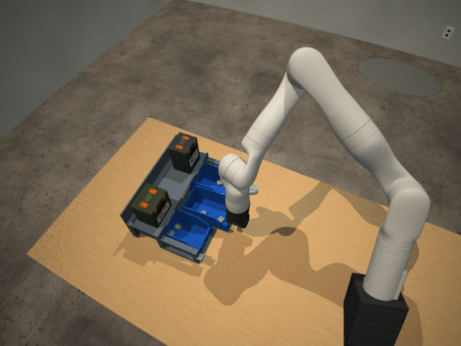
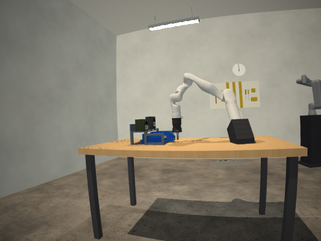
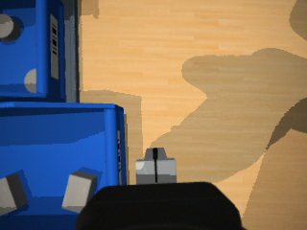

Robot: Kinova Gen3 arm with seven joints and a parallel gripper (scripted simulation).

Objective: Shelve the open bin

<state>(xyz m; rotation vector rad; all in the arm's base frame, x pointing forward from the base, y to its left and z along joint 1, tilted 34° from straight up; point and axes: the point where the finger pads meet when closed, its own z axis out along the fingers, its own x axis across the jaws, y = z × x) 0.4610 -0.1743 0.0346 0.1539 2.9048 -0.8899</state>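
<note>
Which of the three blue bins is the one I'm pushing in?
Find the grey shelf on the wooden table, with two dark boxes on top and blue bins below. Take the middle bin, right beside the shut hand. Unlike its neighbours, it juts out past the shelf's front.

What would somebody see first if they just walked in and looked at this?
Probably the big white robot arm arching over the wooden table, its shut, empty gripper pointing down just outside the middle blue bin. That bin sticks out of the grey shelf farther than the blue bins on either side. On the shelf's top board stand two dark boxes with orange patches.
</note>
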